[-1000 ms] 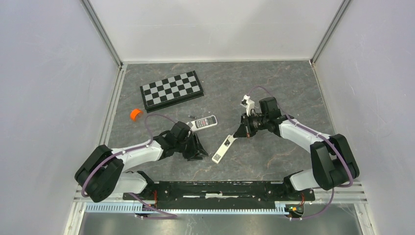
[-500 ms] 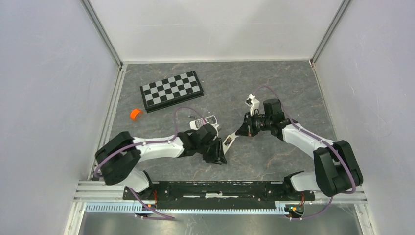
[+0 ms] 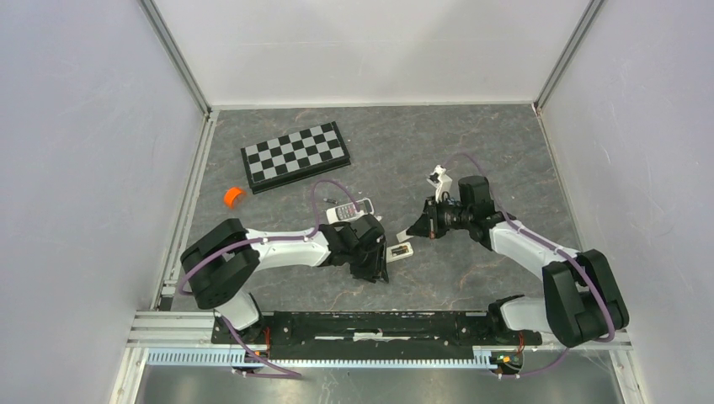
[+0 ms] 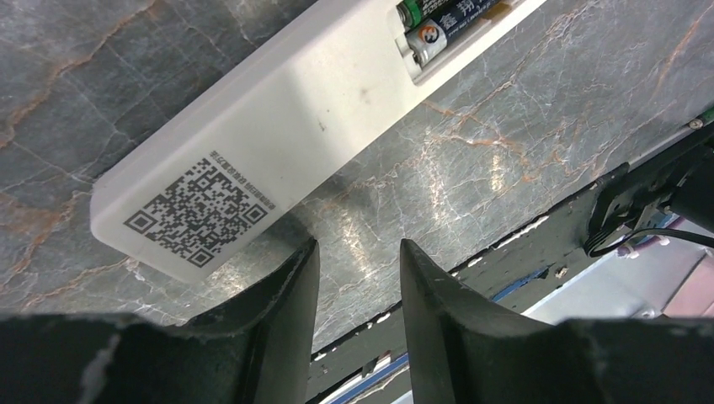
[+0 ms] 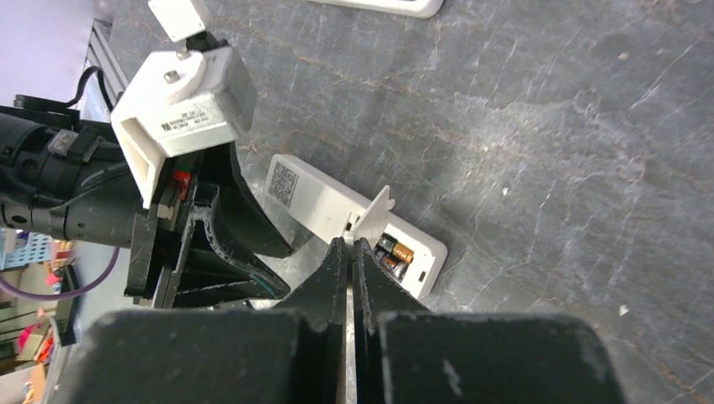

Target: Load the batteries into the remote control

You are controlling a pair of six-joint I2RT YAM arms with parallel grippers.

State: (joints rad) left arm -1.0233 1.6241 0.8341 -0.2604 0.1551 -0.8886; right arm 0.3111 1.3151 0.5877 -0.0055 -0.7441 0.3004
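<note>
So, the white remote [image 3: 401, 251] is lying back-up on the table [image 3: 497, 143], a bit toward 6 o'clock from the middle. In the top view most of it is hidden under the left wrist. The left wrist cam shows its QR-sticker end plus the open recess at the other end, and the batteries [image 4: 446, 23] are sitting in there side by side. One has green on it and the other is black with a little orange-and-white logo. The left fingers [image 4: 286, 290] are spread apart with nothing between them, only bare marble showing through the gap. Their tips are low, right by the QR end of the remote, but I honestly can't tell if they touch it. The right fingers [image 5: 333, 282] are squeezed together on the lower edge of the thin white battery cover [image 5: 375, 212]. The cover is held up in the air, clear of the recess, not lying flat over the cells. The right arm reaches in from about 3 o'clock and the left from about 8 o'clock. Other stuff around: a shorter grey remote [image 3: 349, 211] with a dark screen near the white one at roughly 10 o'clock, a chessboard [image 3: 295, 156] further out toward 11 o'clock, and a small orange object [image 3: 233, 196] near the 9 o'clock edge.
</note>
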